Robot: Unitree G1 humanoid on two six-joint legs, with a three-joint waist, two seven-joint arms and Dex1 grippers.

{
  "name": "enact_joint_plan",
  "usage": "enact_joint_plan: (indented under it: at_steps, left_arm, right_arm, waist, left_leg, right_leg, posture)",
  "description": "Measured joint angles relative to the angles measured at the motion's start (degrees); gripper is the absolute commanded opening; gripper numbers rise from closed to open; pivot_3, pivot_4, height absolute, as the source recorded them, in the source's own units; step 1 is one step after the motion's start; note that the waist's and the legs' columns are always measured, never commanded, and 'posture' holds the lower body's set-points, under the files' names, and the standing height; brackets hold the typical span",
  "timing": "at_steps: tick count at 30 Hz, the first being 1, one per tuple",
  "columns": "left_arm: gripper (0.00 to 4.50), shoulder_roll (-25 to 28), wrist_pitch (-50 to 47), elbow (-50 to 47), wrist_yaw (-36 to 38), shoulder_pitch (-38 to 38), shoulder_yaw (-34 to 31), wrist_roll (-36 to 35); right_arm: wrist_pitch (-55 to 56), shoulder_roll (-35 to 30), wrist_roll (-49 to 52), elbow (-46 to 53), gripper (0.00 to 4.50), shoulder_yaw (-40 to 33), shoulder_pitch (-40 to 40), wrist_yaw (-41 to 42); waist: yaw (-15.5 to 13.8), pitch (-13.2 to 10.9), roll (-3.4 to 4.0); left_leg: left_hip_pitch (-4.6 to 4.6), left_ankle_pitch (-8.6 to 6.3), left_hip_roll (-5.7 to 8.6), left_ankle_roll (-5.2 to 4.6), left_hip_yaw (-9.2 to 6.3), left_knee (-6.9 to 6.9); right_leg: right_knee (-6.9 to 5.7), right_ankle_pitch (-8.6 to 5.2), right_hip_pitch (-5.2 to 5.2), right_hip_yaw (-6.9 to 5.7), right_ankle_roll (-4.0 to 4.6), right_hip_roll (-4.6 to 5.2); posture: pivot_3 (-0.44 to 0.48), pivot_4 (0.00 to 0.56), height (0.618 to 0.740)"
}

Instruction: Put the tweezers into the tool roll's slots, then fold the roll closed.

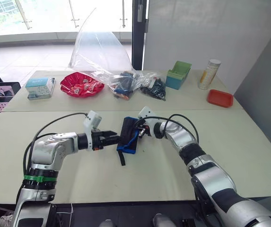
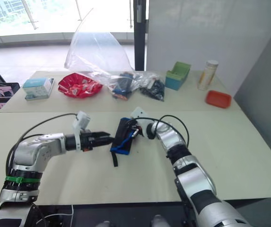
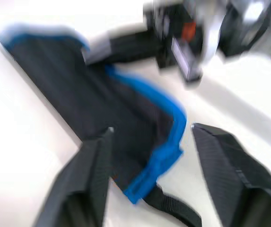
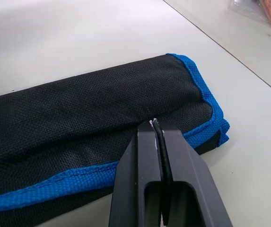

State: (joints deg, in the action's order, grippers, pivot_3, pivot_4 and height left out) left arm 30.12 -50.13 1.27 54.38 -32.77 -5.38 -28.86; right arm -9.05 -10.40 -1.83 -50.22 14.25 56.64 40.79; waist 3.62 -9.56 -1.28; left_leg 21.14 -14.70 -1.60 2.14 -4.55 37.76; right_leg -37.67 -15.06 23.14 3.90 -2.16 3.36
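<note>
Tool roll: I see the tool roll in the middle of the near table, between my two grippers. It is partly folded, with black fabric and blue edging showing, and a black strap hangs toward me from its near end.

Right gripper: my right gripper has its two fingers pressed together on a thin black thing, a pointed tip or a fold of fabric; I cannot tell which. The tip touches the black face of the roll close to its blue-edged corner.

Left gripper: my left gripper is wide open and holds nothing. Its fingers stand on both sides of the blue corner of the roll, just beside it.

Progress: I judge we are late in the task. No loose tweezers lie on the table near the roll, so they are probably inside already, and the folding is in hand but not finished.

Left to do: close the fold fully, and perhaps wrap the strap.

Hidden: the slots and the tweezers are covered by the folded fabric, so I cannot count them. The left wrist view is blurred.

Background: a clear plastic bag and a red bowl are on the far table, side by side.
</note>
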Motion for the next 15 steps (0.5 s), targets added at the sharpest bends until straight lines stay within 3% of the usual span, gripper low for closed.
enact_joint_plan:
  at_steps: [6,10,15]
  left_arm:
    - [1.23,-6.37,8.29,7.03,-3.68,-1.46,3.87,3.15]
    - [0.03,-7.82,14.88,13.25,-3.53,-3.14,8.59,7.92]
    - [0.03,-8.59,17.71,15.75,-3.14,-3.40,12.78,11.52]
  right_arm:
    - [0.27,0.26,-0.05,1.88,0.00,-0.62,-1.34,0.36]
    - [0.19,0.29,-0.03,3.36,0.00,-1.27,-2.24,0.32]
    - [1.14,-0.30,-0.10,4.46,0.00,-1.41,-3.25,1.28]
  waist:
    - [0.30,0.00,0.00]
    - [0.31,0.00,0.00]
    - [0.33,0.00,0.00]
  left_leg:
    - [0.02,0.00,0.00,0.00,0.01,-0.02]
    - [0.02,0.00,0.00,0.00,0.02,-0.02]
    - [0.03,0.00,0.00,0.00,0.02,-0.02]
  right_leg:
    - [-0.03,0.01,0.08,0.01,-0.01,-0.02]
    - [-0.02,0.01,0.07,0.01,0.00,-0.02]
    - [-0.01,0.01,0.07,0.01,-0.01,-0.02]
  posture:
    - [0.000,0.150,0.738]
    - [0.000,0.150,0.738]
    - [0.000,0.150,0.738]
